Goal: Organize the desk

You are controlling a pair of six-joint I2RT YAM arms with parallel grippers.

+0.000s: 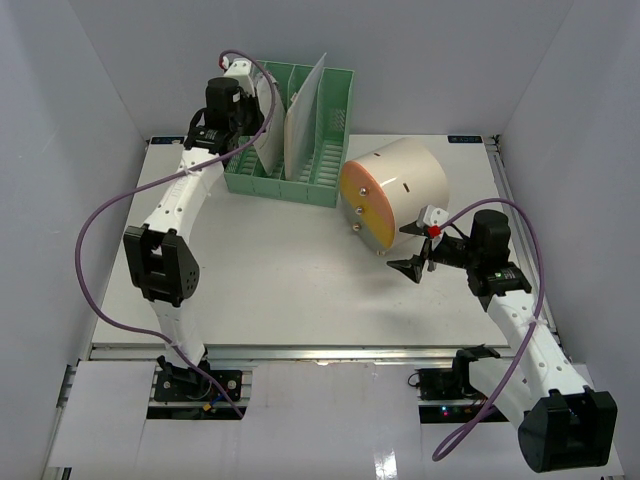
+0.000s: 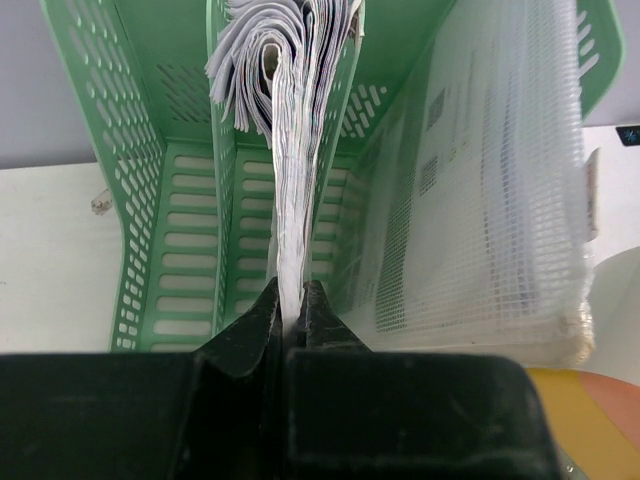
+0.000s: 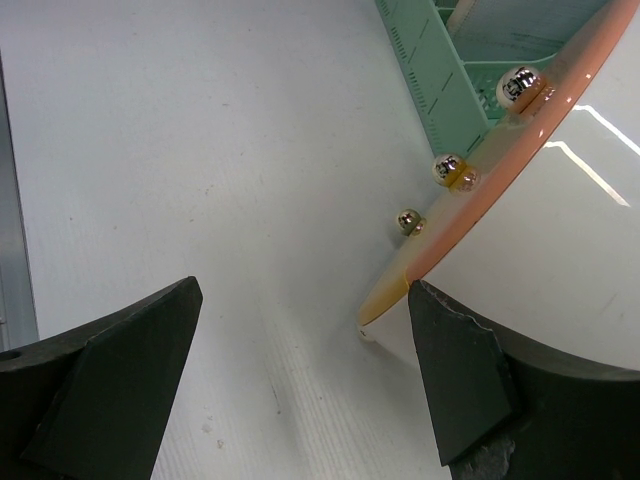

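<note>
The bench (image 1: 280, 290) is a big flat white top that fills the middle of the top view, with white walls around it. Its long way runs from 9 o'clock to 3 o'clock, and its metal rail (image 1: 330, 352) lies along the 6 o'clock edge, by the arm bases. A green rack (image 1: 300, 160) stands on the bench at 12 o'clock, near the back wall. The left fingers (image 2: 268, 310) are up above the rack and are clenched tight on the upper edge of a thick bunch of papers (image 2: 295, 200) that stands up in one slot. In the next slot, toward 3 o'clock, a see-through mesh pouch (image 2: 500, 200) with papers inside leans against the rack wall. A round cream box (image 1: 395, 190) lies on its side at about 2 o'clock, just beside the rack, with its orange and yellow face turned toward 7 o'clock. Small shiny knobs (image 3: 520, 85) stick out of that face. The right fingers (image 3: 450, 350) are spread wide and hold nothing. They hover at 3 o'clock, just beside the low edge of the box face.
</note>
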